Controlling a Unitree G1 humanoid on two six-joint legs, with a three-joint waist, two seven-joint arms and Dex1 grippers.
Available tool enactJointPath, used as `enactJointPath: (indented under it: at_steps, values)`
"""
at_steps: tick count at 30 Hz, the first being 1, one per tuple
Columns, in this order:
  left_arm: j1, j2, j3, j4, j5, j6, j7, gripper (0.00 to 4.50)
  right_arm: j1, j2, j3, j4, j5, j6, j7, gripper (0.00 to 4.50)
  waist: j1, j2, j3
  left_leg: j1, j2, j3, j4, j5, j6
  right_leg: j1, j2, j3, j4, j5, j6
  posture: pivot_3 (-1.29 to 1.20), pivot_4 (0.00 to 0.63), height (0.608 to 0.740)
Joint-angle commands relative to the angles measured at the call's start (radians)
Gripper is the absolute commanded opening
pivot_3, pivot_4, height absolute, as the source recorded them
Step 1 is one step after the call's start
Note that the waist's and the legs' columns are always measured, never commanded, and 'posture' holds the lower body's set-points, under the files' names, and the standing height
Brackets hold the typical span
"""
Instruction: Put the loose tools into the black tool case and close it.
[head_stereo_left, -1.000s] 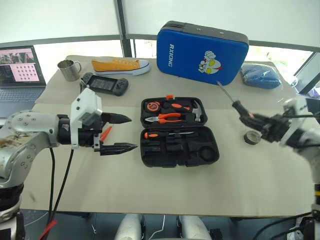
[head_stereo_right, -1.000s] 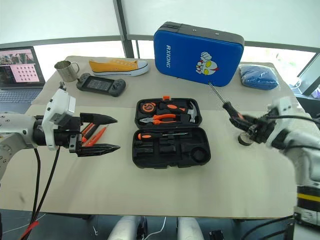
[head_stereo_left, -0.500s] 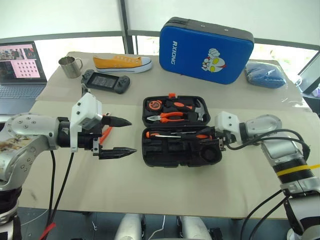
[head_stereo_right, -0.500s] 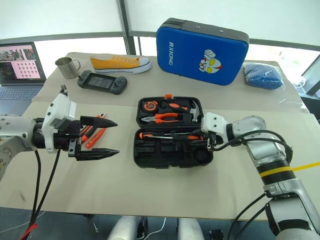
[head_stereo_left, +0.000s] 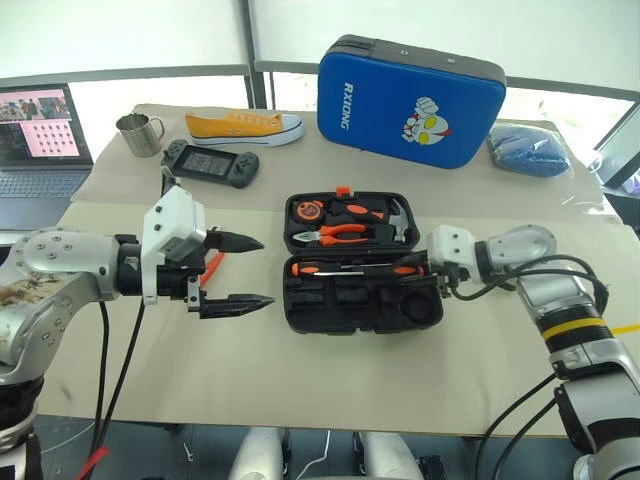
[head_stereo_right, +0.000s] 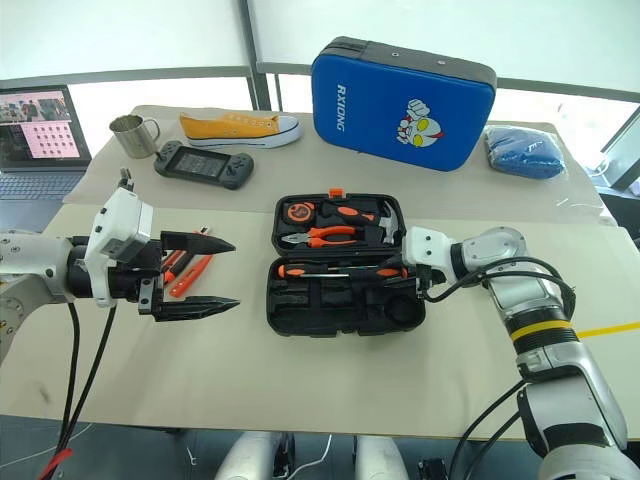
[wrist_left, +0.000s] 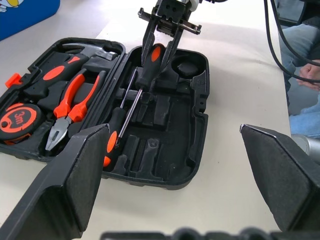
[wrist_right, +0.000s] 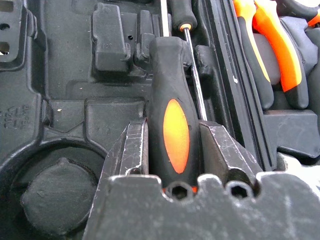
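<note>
The black tool case (head_stereo_left: 345, 305) lies open in the middle of the table. Its far half holds pliers (head_stereo_left: 338, 234), a hammer and a tape measure. A black-and-orange screwdriver (wrist_left: 153, 61) lies in a slot of the near half, beside another screwdriver (wrist_left: 113, 142). My right gripper (head_stereo_left: 432, 280) is at the case's right end, its fingers (wrist_right: 134, 145) standing open on either side of that handle (wrist_right: 176, 127). My left gripper (head_stereo_left: 266, 270) hovers open and empty left of the case. Orange loose tools (head_stereo_right: 188, 270) lie on the table behind it.
A blue cartoon-printed case (head_stereo_left: 410, 100) stands behind the tool case. Along the back are a yellow shoe (head_stereo_left: 243, 125), a game controller (head_stereo_left: 210, 163), a metal mug (head_stereo_left: 138, 135) and a blue cloth (head_stereo_left: 530, 150). A laptop (head_stereo_left: 40, 130) sits far left.
My right gripper carried the screwdriver from above the table's right side down and left into the case, rolling its wrist. Its jaws have since eased apart. The left arm kept still.
</note>
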Motion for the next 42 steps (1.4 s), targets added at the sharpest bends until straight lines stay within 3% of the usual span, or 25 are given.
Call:
enactJointPath:
  at_steps: [1, 6, 11, 16, 25, 42]
  values:
    - [-0.025, 0.008, 0.004, -0.005, 0.002, -0.025, 0.001, 4.50, -0.012, -0.003, -0.005, 0.027, -0.025, -0.030, 0.002, 2.97, 0.000, 0.000, 0.000, 0.000, 0.000, 0.000, 0.000, 0.000, 0.000, 0.000, 0.000, 0.000, 0.000, 0.000, 0.000, 0.00, 0.150, 0.740]
    - [-0.030, 0.009, 0.001, -0.001, 0.004, -0.028, 0.000, 4.50, -0.014, -0.022, -0.033, 0.016, -0.005, -0.024, 0.017, 4.47, 0.001, 0.000, 0.000, 0.000, 0.000, 0.000, 0.000, 0.000, 0.000, 0.000, 0.000, 0.000, 0.000, 0.000, 0.000, 0.00, 0.150, 0.740]
    - [-0.033, 0.003, -0.005, 0.002, 0.006, -0.033, 0.005, 4.50, -0.019, 0.022, -0.093, -0.124, 0.139, 0.235, 0.025, 4.47, 0.000, 0.000, 0.000, 0.000, 0.000, 0.000, 0.000, 0.000, 0.000, 0.000, 0.000, 0.000, 0.000, 0.000, 0.000, 0.00, 0.150, 0.740]
    - [-0.029, 0.003, -0.019, 0.004, 0.017, -0.047, 0.005, 4.50, -0.019, 0.077, -0.095, -0.195, 0.168, 0.384, -0.025, 3.09, -0.002, 0.000, 0.000, 0.000, 0.001, 0.000, 0.000, 0.000, 0.000, -0.001, 0.000, 0.000, 0.001, 0.000, -0.001, 0.00, 0.150, 0.740]
    - [-0.023, 0.006, -0.027, 0.003, 0.032, -0.061, -0.002, 4.50, 0.000, 0.123, -0.053, -0.154, 0.110, 0.383, -0.059, 0.04, 0.002, 0.000, 0.000, -0.001, 0.000, 0.000, 0.000, 0.000, 0.000, -0.001, 0.000, 0.000, 0.000, 0.000, 0.000, 0.00, 0.150, 0.740]
    - [-0.026, 0.001, -0.042, 0.014, 0.052, -0.073, -0.010, 4.50, -0.019, 0.118, 0.126, -0.085, -0.129, 0.323, -0.066, 0.04, -0.001, 0.000, 0.000, 0.002, 0.000, 0.000, 0.000, 0.000, 0.000, 0.001, 0.001, 0.000, 0.001, 0.000, -0.001, 0.00, 0.150, 0.740]
